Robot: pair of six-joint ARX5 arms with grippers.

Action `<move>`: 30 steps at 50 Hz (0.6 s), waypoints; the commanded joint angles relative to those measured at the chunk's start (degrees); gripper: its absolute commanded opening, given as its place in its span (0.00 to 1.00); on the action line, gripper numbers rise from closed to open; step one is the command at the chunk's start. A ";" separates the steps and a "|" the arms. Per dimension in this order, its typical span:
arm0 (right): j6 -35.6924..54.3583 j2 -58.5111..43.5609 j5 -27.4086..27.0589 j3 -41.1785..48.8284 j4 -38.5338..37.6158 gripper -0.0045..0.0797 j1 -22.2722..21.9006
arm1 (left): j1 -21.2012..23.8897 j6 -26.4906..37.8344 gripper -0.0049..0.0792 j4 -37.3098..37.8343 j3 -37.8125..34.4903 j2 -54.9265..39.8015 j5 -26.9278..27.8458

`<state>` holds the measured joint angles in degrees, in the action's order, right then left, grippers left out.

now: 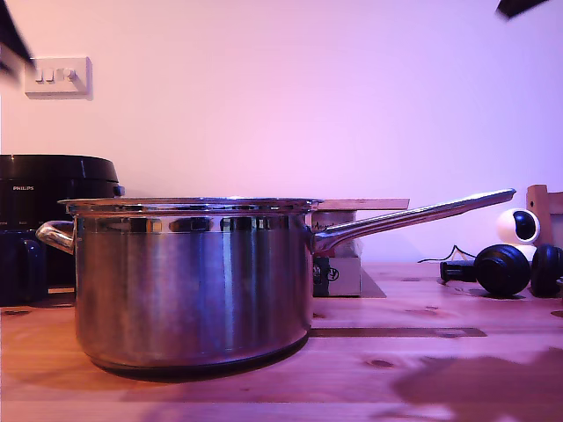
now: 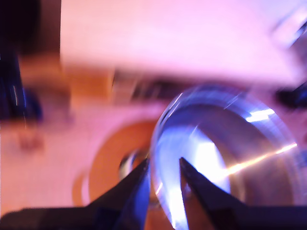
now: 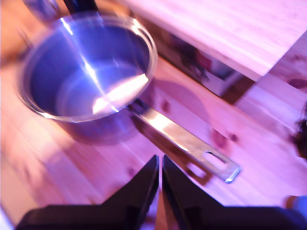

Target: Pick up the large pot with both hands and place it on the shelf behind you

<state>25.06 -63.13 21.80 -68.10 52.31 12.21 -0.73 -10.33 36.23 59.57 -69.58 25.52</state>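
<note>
- A pale wall with a switch plate backs the wooden table; in the exterior view a black cooker stands at the far left and headphones lie at the right.
- The pot sits on the table, near and centre in the exterior view, its long handle pointing right and its loop handle left.
- The shelf lies behind the pot, resting on a pack.
- Your first gripper hangs above the pot's rim, jaws parted, gripping nothing.
- Your second gripper hovers just short of the handle's end, jaws nearly closed, empty.
- Both wrist views are blurred; closing now risks a miss.
- Jaws that narrow could strike the handle instead of straddling it, so open them first.
- A grip at the handle's tip likely lets the pot twist.
- Uneven lifting could tilt the pot or knock the thin shelf.
</note>
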 commanded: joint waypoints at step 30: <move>25.05 -8.35 -14.51 -2.91 -9.51 0.39 11.93 | 0.20 -1.20 0.68 6.67 8.79 -17.68 -1.55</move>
<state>49.21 -71.07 7.90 -70.67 43.72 23.79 -0.73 -11.60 42.52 67.94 -85.93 23.90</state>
